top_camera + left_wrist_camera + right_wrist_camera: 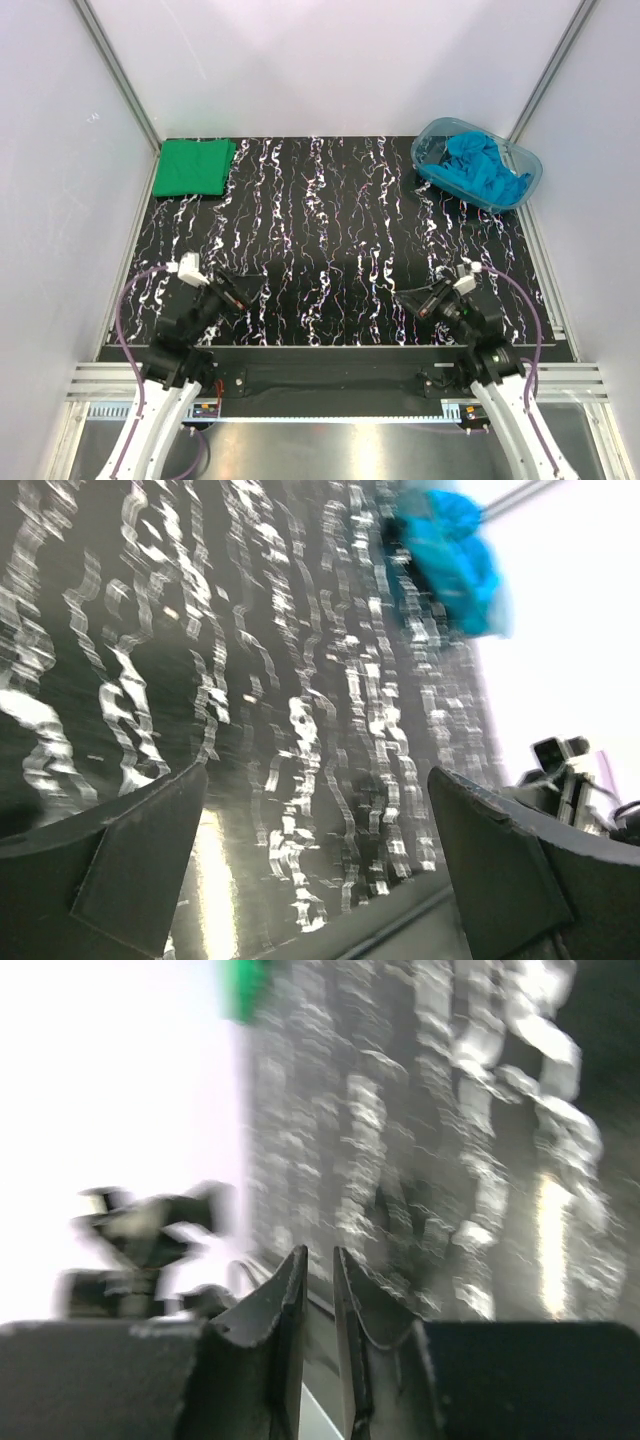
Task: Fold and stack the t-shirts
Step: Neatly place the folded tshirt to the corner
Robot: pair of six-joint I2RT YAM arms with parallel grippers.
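A bright green t-shirt point(192, 167) lies folded flat at the table's far left corner; its edge shows in the right wrist view point(243, 985). Crumpled turquoise-blue t-shirts point(483, 168) fill the tub at the far right, and show blurred in the left wrist view point(450, 555). My left gripper point(240, 290) hovers low over the near left of the table, open wide and empty point(318, 772). My right gripper point(412, 303) hovers over the near right, its jaws almost together with a thin gap and nothing between them point(319, 1251).
The clear blue-tinted plastic tub point(533, 170) stands at the far right corner. The black, white-streaked table top point(330, 250) runs between white walls with metal rails. The table's near edge lies just under both grippers. The right arm point(570, 770) shows in the left wrist view.
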